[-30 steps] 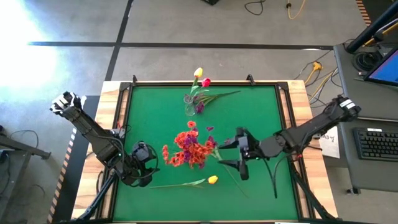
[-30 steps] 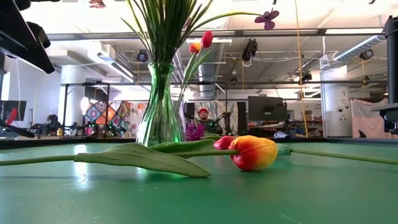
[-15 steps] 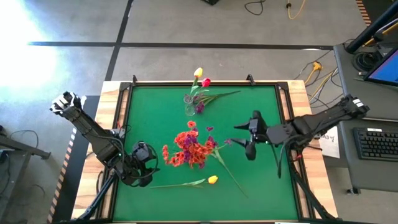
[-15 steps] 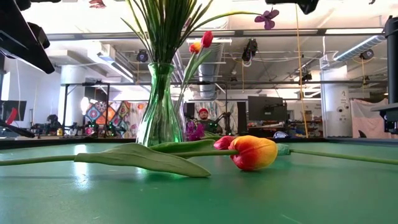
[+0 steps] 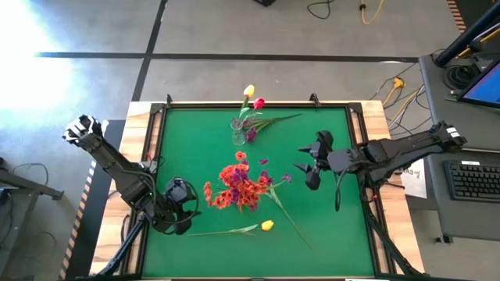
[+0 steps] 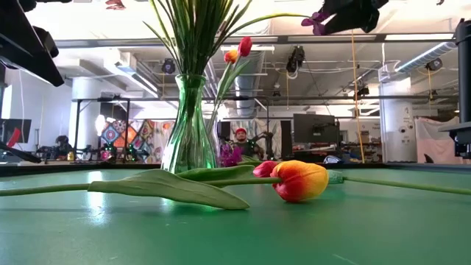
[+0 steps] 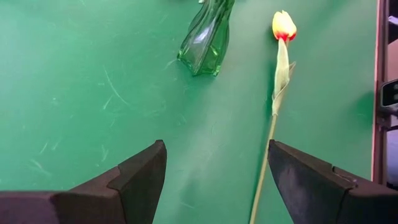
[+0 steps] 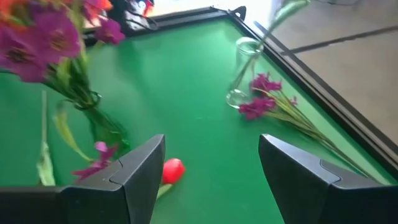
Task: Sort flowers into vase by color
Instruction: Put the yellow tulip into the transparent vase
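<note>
The green table (image 5: 328, 226) held two vases. A fair next step would have been for the right gripper (image 5: 311, 166), open and empty at the frame's centre right, to descend squarely over a loose stem. The left gripper (image 5: 178, 204) waited lower left, spread, holding nothing. The central vase (image 5: 244, 192) brimmed with orange-red and purple sprays; the small clear vase (image 5: 237, 131), upper centre, held two tulips; a yellow tulip (image 5: 266, 225) lay below.

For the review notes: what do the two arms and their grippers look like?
Both arms are dark, jointed links with black cables along them and pale fittings at the base ends. The left gripper and right gripper each end in two broad, flat, wedge-shaped dark fingers, matte, with no visible markings.
</note>
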`<act>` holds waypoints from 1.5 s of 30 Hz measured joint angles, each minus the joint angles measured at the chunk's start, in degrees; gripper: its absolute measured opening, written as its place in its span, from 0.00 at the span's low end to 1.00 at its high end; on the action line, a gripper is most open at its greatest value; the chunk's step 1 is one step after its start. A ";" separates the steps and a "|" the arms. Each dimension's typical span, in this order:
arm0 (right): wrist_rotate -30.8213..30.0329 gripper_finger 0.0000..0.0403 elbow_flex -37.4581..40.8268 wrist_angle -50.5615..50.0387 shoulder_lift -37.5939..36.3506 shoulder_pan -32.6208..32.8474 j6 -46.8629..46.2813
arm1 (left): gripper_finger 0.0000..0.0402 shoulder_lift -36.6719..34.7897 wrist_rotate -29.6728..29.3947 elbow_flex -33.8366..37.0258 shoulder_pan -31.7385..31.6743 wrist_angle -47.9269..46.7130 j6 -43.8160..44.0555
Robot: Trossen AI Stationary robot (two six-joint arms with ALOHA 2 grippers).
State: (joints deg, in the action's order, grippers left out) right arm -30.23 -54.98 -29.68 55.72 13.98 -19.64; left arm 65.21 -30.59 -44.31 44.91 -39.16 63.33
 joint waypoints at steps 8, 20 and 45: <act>0.03 0.62 0.00 -0.45 -0.05 -0.16 0.28 | 0.67 3.46 0.42 0.00 0.07 7.46 -2.72; 0.08 0.61 0.00 -0.52 -0.07 -0.16 0.76 | 0.67 19.22 1.01 0.00 0.87 29.87 -12.70; 0.67 0.61 0.00 -0.56 -0.07 0.00 0.46 | 0.51 41.64 -5.38 -5.25 0.29 44.36 -18.38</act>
State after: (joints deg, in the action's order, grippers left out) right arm -29.56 -54.98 -30.24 55.66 13.98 -19.18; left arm 106.85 -35.96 -49.56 45.19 5.21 44.95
